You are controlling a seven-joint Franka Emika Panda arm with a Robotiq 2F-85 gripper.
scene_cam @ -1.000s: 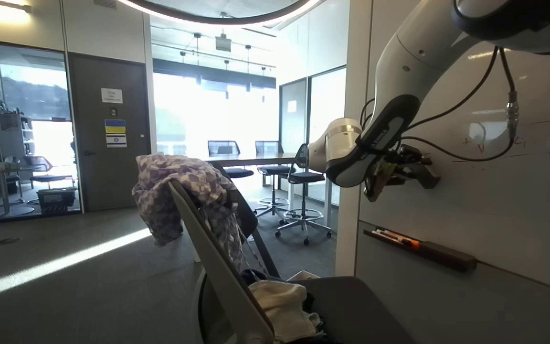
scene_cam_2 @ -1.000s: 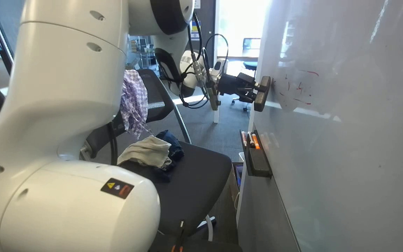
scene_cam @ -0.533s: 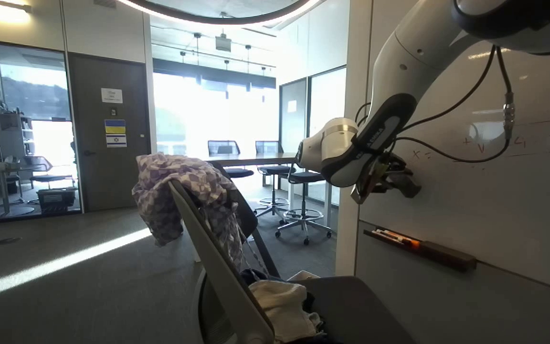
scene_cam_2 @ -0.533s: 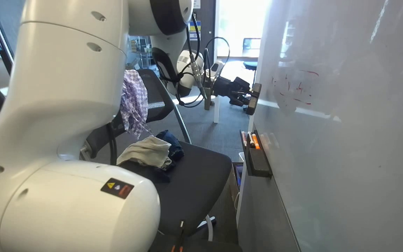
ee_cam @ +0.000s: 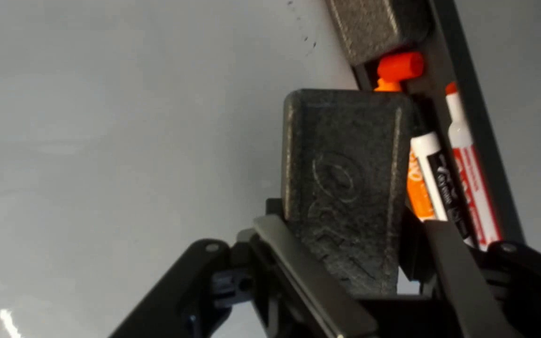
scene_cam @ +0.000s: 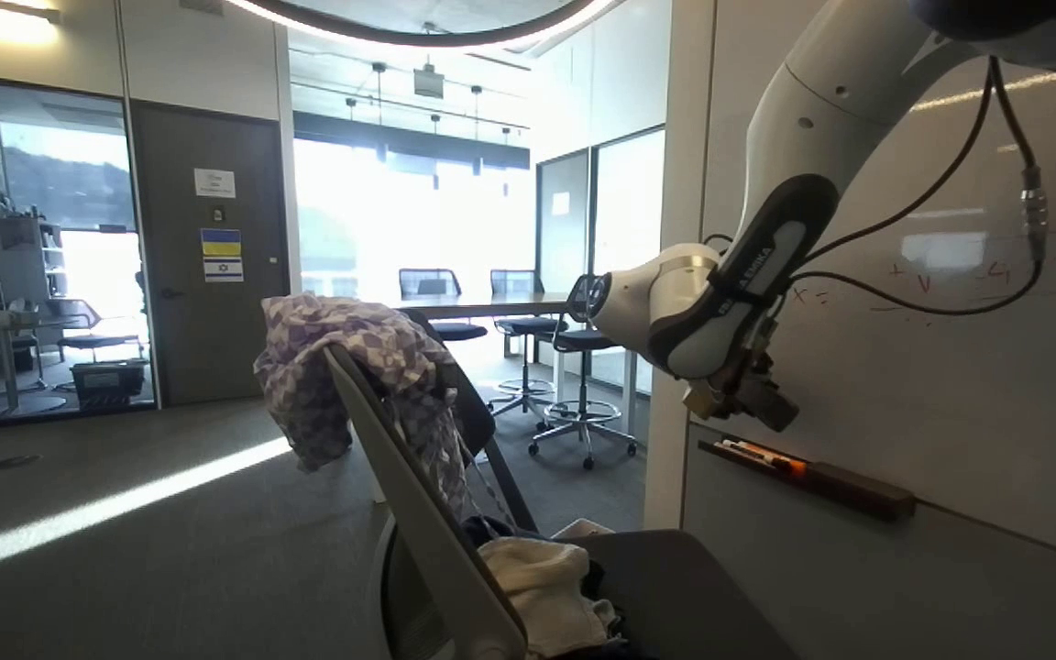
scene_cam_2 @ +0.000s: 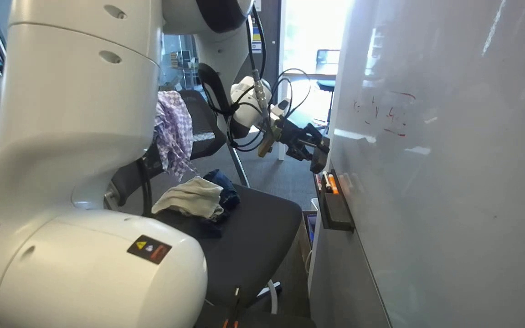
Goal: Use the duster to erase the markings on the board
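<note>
End effector (ee_cam: 343,230) grips the duster (ee_cam: 345,136)!
Long axis points up the wrist view, centre-right; moulded lettering (ee_cam: 336,192) shows only there.

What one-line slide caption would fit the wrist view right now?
The pincer holds the duster in front of the whiteboard, near a ledge carrying markers and a similar dark block.

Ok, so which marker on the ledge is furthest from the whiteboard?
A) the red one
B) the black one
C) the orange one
A: in the wrist view, the red-labelled marker lies along the outer lip of the ledge, with the black-labelled marker and the orange marker between it and the whiteboard.
</note>
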